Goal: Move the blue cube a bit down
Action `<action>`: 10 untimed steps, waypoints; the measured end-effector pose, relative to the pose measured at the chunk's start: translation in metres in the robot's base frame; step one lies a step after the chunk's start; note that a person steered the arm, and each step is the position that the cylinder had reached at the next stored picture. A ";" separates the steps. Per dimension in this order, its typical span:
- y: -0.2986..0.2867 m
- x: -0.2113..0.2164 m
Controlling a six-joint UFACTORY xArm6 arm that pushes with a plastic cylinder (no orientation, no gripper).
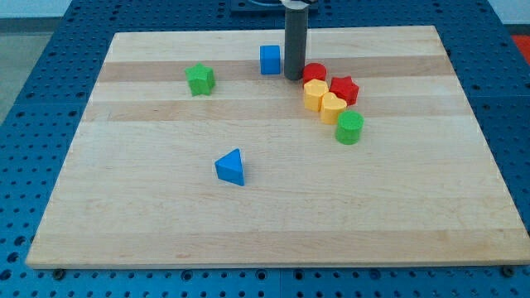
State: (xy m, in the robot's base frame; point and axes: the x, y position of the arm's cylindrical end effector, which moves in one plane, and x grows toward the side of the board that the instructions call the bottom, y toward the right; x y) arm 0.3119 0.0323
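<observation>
One blue cube [270, 60] sits just left of our tool tip [294, 78], slightly above it. We carry nothing, a bare rod that grips nothing; we'd need to get above the cube to push down.

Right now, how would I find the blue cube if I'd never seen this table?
Start at the wooden board and look along its top edge, near the middle, where the dark rod comes down to my tip. The blue cube sits just to the view's left of it. The other blue block is a triangle much lower down, and the cube is the only square-sided blue one.
</observation>
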 end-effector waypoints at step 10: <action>-0.058 -0.059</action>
State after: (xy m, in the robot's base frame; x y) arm 0.2527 -0.0261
